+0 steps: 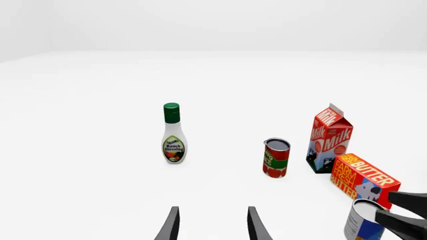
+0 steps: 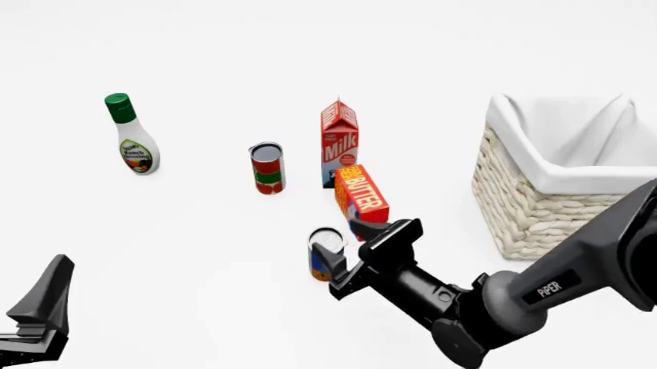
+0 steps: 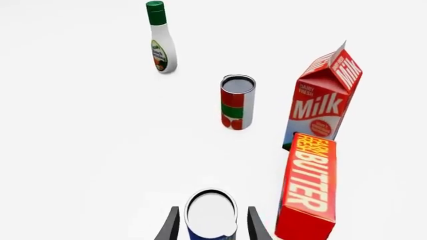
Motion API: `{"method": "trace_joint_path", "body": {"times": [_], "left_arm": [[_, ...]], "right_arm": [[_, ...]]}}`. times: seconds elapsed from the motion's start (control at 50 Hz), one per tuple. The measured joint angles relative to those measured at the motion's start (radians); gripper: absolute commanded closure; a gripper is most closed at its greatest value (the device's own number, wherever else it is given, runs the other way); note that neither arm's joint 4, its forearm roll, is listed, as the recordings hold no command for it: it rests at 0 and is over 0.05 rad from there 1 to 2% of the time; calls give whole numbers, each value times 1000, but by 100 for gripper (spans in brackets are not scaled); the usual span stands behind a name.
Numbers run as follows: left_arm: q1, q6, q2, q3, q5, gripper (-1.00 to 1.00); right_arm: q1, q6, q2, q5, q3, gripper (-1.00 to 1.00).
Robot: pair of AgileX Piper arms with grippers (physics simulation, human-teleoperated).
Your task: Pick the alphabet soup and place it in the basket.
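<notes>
I am looking down the table from the front view, and the right gripper (image 2: 337,265) is sitting low over the alphabet soup (image 2: 325,254), which is standing upright on the table (image 2: 205,231) near the arms' side. In the right wrist view the can's silver-white top (image 3: 211,212) is filling the gap between the two fingers (image 3: 171,226); the fingers are flanking the can on either side, spread about as wide as the can. I cannot tell whether the pads are pressing on it or only sitting just beside it.

The butter box (image 2: 361,193) is standing just beyond and to the right of the soup, close but apart from it. The milk carton (image 2: 339,143) is standing upright right behind the butter. The red-and-green can (image 2: 267,168) is upright to the left of the milk. The ranch dressing bottle (image 2: 131,134) is standing well apart at the far left.

The basket (image 2: 534,207) is sitting at the right side of the table, well apart from the soup, its white lining folded over the rim.

The left gripper (image 2: 41,307) is hanging at the lower left corner of the front view, away from every object. In the left wrist view its fingers (image 1: 172,226) are spread with nothing between them.
</notes>
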Motion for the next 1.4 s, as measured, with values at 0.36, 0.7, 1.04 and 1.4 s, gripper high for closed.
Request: {"method": "trace_joint_path", "body": {"times": [0.36, 0.7, 1.04, 1.4], "left_arm": [[0, 0, 0, 0, 0, -100], [0, 0, 0, 0, 0, -100], [0, 0, 0, 0, 0, -100], [0, 0, 0, 0, 0, -100]], "right_arm": [[1, 9, 59, -2, -36, -100], [4, 18, 111, 4, -72, -100], [9, 25, 159, 9, -107, -100], [10, 28, 195, 11, -136, 100]]}}
